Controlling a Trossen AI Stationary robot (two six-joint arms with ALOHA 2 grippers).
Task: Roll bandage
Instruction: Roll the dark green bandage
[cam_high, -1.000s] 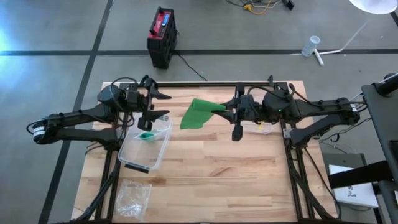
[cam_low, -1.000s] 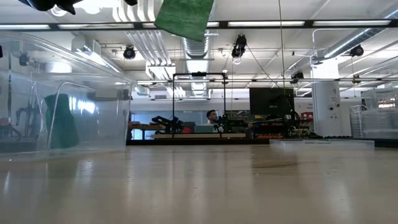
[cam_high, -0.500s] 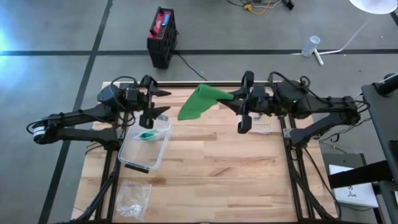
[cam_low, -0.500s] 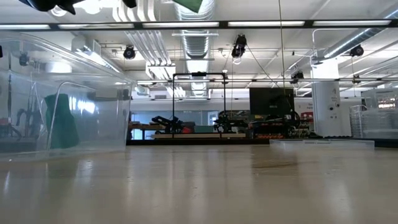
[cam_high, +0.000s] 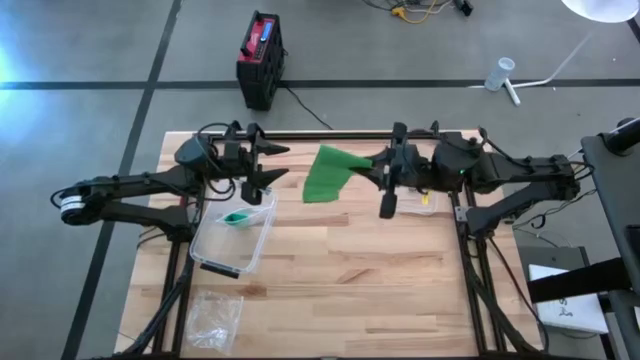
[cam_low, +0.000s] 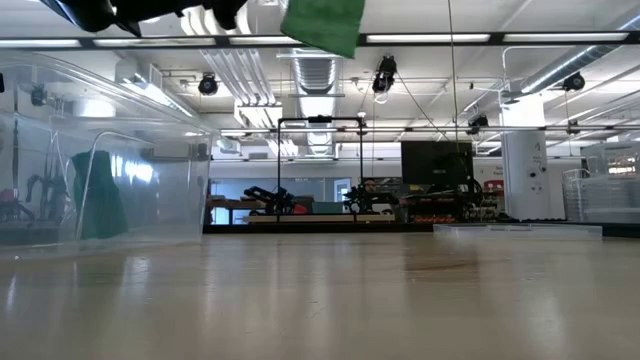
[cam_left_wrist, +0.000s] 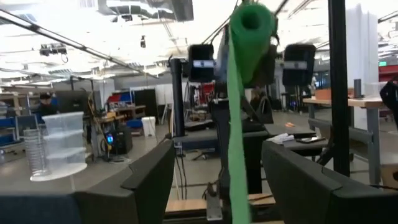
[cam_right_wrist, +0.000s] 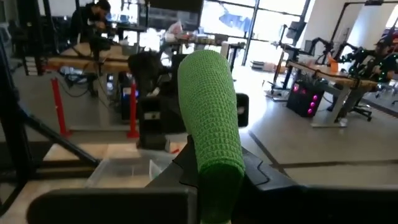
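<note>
A wooden table (cam_high: 330, 270) stands on grey floor. The green bandage (cam_high: 326, 172) hangs above its 12 o'clock edge, clamped in the right gripper (cam_high: 378, 168). At its 9 o'clock, the left gripper (cam_high: 270, 163) hovers, jaws spread, over a clear bin (cam_high: 222, 255).

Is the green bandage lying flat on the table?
No, the green bandage hangs in the air from the right gripper, well above the table.
</note>
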